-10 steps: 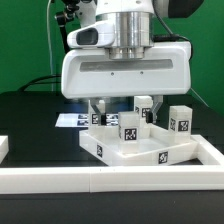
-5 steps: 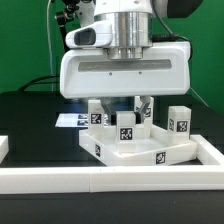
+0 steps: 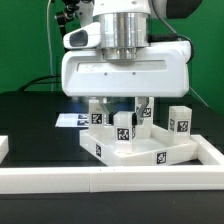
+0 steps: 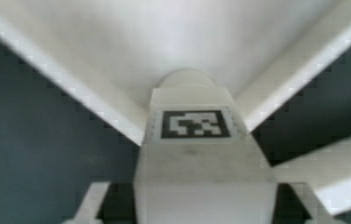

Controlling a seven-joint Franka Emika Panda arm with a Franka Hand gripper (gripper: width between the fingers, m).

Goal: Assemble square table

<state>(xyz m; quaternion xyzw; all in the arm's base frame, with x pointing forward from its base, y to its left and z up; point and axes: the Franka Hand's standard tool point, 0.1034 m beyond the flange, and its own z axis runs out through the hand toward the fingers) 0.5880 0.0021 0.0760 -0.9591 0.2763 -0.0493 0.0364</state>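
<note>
- Now the gripper (image 3: 124, 112) has its jaws clamped on a leg (image 3: 125, 128) that stands upright on the slab (image 3: 140, 148); a second ago the fingers stood wide on either side of it, half a second ago they had drawn in, and the gripper and the leg have turned a little since.
- So the grasp looks finished, and I judge that the next step is to let go of the leg; no leg seems to be fitted to the slab yet, so the table is at an early stage.
- The wrist view shows the leg (image 4: 193, 150) close up between the two fingers, its tagged face towards the camera and the slab's inner corner (image 4: 190, 50) beyond it.
- The slab sits near the front edge of the black table (image 3: 30, 110), towards the exterior view's right, just behind the rail (image 3: 100, 180).
- Three more legs stand by it: one (image 3: 97, 113) near the slab's back corner, one (image 3: 144, 108) behind the gripper, one (image 3: 179, 120) at the slab's right side in the exterior view.
- All parts are smooth, hard-looking white plastic: the slab is a flat square with a raised rim, the legs are short blocks, and each carries a black-and-white tag.
- The table top is matt black, and the marker board (image 3: 70, 120) lies flat farther back.
</note>
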